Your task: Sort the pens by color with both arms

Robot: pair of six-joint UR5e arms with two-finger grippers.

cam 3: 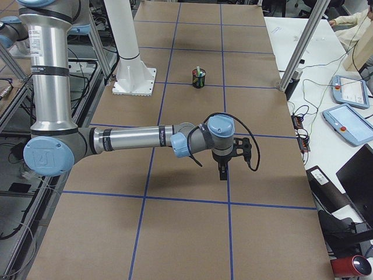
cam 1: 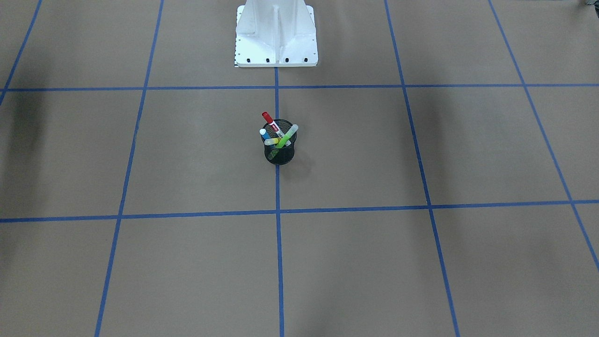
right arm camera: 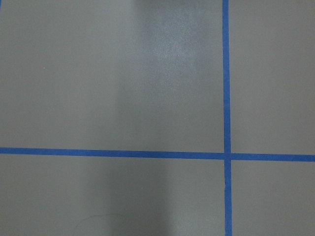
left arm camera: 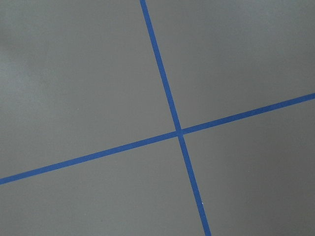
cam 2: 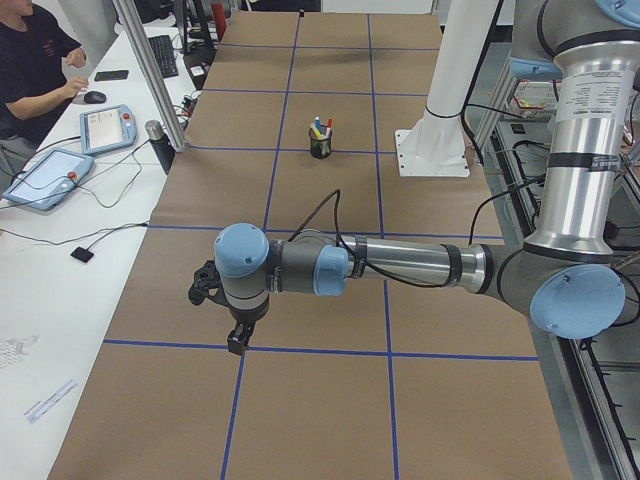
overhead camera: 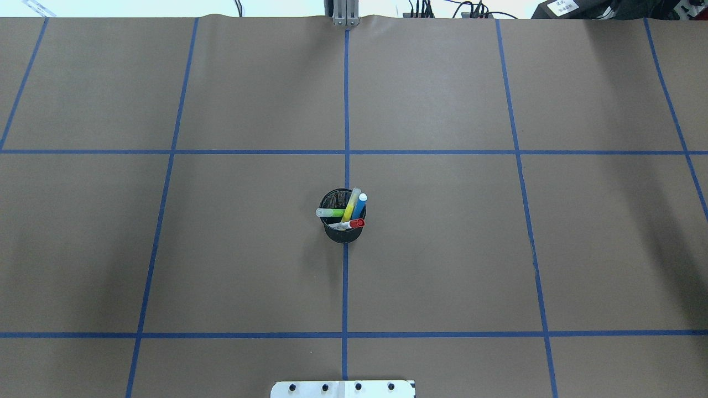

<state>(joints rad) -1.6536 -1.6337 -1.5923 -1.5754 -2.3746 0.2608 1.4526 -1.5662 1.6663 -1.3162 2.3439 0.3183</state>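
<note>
Four pens stand together in a black mesh cup [overhead camera: 343, 235] at the table's middle: blue [overhead camera: 360, 205], red-capped white [overhead camera: 352, 224], lime green [overhead camera: 332, 212] and yellow [overhead camera: 350, 203]. The cup also shows in the front-facing view [cam 1: 280, 154]. My left gripper [cam 2: 237, 340] shows only in the exterior left view, hanging over the paper far from the cup [cam 2: 320, 146]. My right gripper [cam 3: 221, 171] shows only in the exterior right view, likewise far from the cup [cam 3: 199, 78]. I cannot tell whether either is open or shut. Both wrist views show only brown paper and blue tape lines.
The white base pedestal [cam 1: 276, 37] stands behind the cup. Blue tape lines [overhead camera: 345, 334] grid the brown paper. Aluminium posts [cam 2: 150, 70] stand along the table's long side. A seated person [cam 2: 30, 60] and teach pendants [cam 3: 349, 90] are at side tables.
</note>
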